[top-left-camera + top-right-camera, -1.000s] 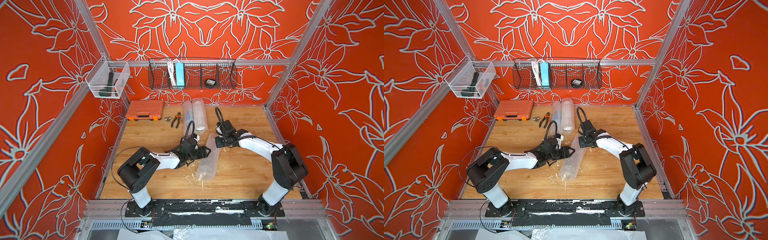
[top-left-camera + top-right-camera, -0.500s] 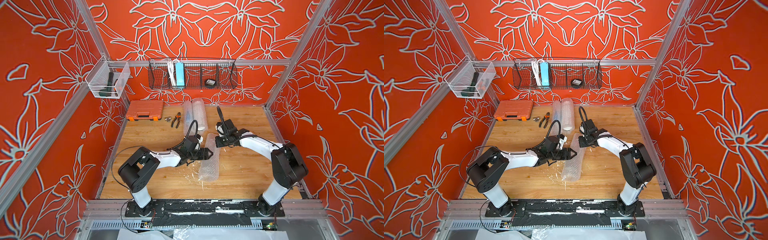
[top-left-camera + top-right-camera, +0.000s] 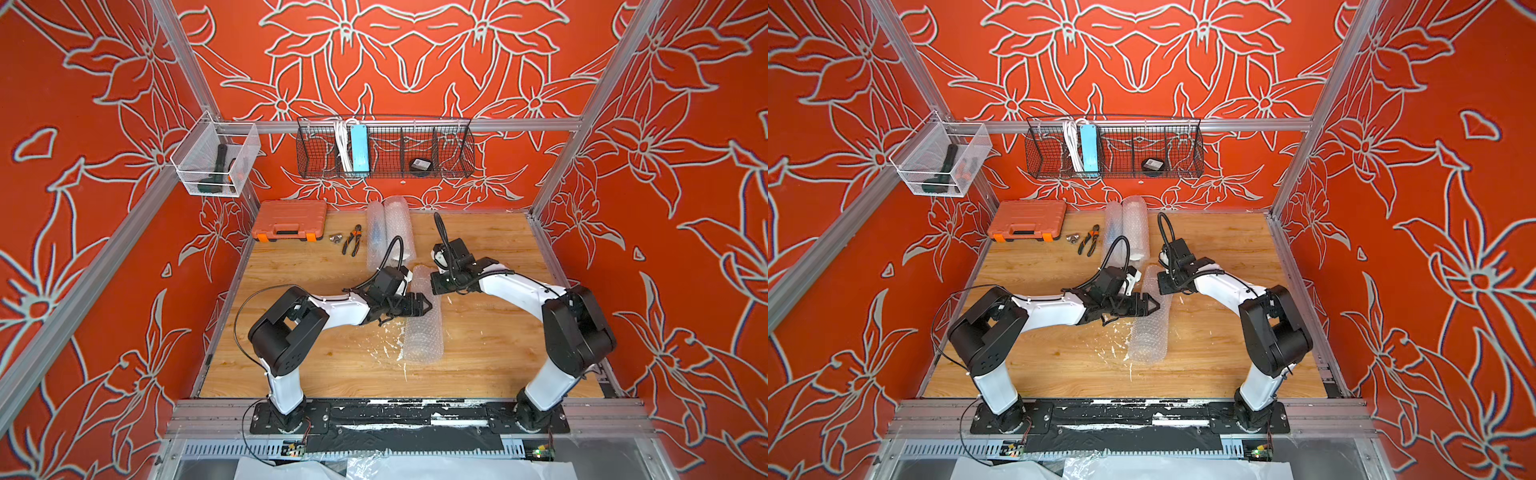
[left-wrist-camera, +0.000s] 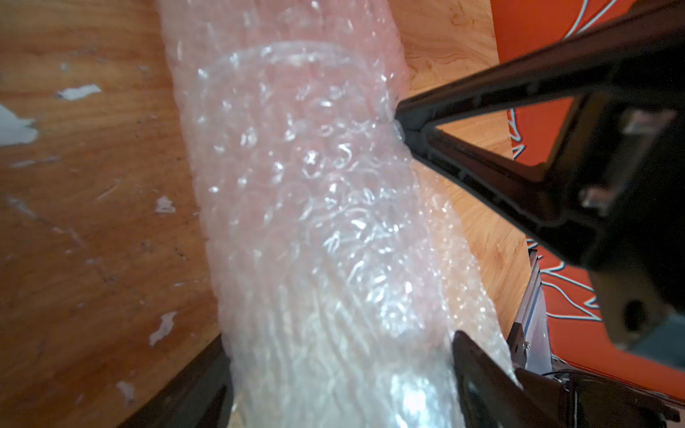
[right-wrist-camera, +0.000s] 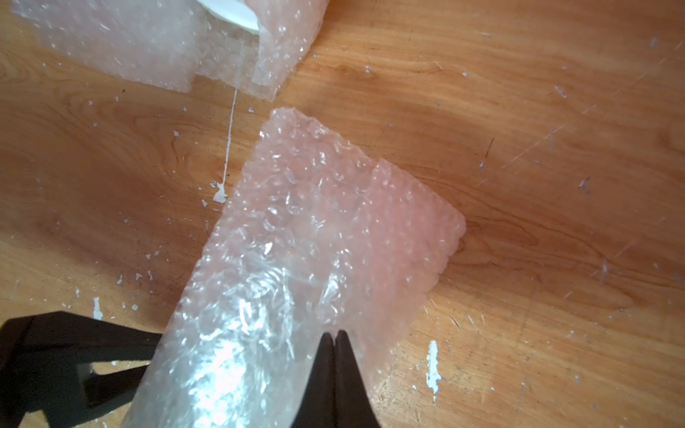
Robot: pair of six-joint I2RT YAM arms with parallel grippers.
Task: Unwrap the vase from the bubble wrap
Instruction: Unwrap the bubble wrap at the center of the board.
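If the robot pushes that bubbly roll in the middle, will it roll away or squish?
Probably rolls: the bubble wrap is a round tube lying on the table. Its loose end looks floppy and squishy. A faint rim inside hints at something hard.

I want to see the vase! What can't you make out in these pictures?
The vase: wrapped inside the bubble wrap; both top views show only bubbles, and the left wrist view is blurry.
The right hand: shut at the wrap's edge in the right wrist view; whether it pinches the sheet is unclear.
The small metal bits by the pliers: too small in both top views.
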